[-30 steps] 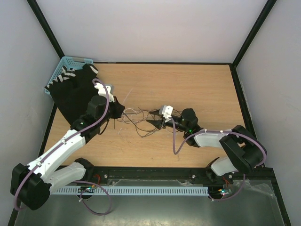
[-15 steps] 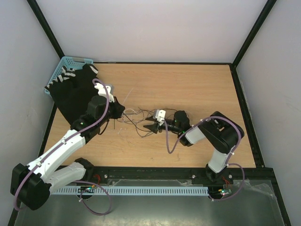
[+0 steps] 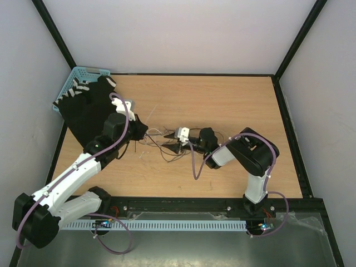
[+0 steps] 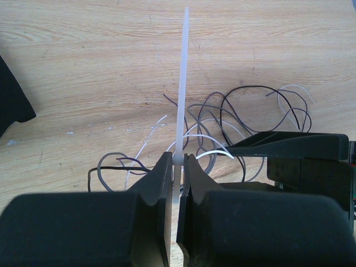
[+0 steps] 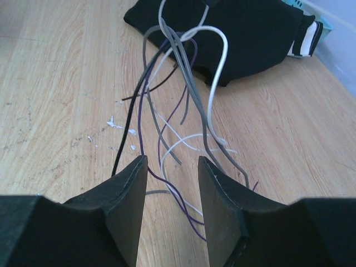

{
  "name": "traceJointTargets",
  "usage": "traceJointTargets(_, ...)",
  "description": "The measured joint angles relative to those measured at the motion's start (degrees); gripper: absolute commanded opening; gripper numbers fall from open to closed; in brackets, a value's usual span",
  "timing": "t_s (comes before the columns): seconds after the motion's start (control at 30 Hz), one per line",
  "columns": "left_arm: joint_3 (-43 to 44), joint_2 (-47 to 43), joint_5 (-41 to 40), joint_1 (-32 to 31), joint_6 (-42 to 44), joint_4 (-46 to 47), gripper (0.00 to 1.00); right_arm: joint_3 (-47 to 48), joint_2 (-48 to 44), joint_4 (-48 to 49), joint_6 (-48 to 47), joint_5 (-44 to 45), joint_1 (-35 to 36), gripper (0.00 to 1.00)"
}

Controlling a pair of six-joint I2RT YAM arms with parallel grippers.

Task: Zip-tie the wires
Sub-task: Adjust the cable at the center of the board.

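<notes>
When viewed from overhead, found the wires (image 3: 161, 146) lying in a loose tangle near the middle of the desk (image 3: 233, 100). Counted several thin strands in black, grey, white and purple, looped and crossing one another.

Found the left pincer (image 4: 177, 162) clamped tight on a zip tie (image 4: 181, 83), gripping it near its lower end. Noted the zip tie as white and flat, standing straight out from the fingertips and pointing across the tangle toward the far side of the desk. Could not tell whether its tip touches anything.

Found the right pincer (image 5: 171, 169) partly open, jaws apart and holding nothing. Noted several strands of the wires running through the gap between its fingers (image 5: 130, 206) and on across the wood toward the dark fabric beyond. Could not tell whether any strand touches a finger's inner face. Located this pincer low at the right side of the tangle, facing the left pincer, with the wires between the two.

Recorded a black cloth (image 3: 83, 111) spread at the far left of the desk, partly under the left arm (image 3: 72, 178). Recorded a blue basket (image 3: 78, 73) just behind the cloth at the corner. Noted small white flecks (image 5: 114, 123) on the wood beside the strands.
</notes>
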Motion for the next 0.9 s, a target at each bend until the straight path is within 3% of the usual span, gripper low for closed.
traceJointTargets(0.27,0.1,0.0,0.0,-0.3,-0.2,0.0,0.00,2.4,0.0,-3.3,-2.4,-0.9,2.1,0.46)
traceJointTargets(0.9,0.1,0.0,0.0,-0.6,-0.2,0.0,0.00,1.9,-1.6,-9.9,-5.0,-0.4,2.5,0.50)
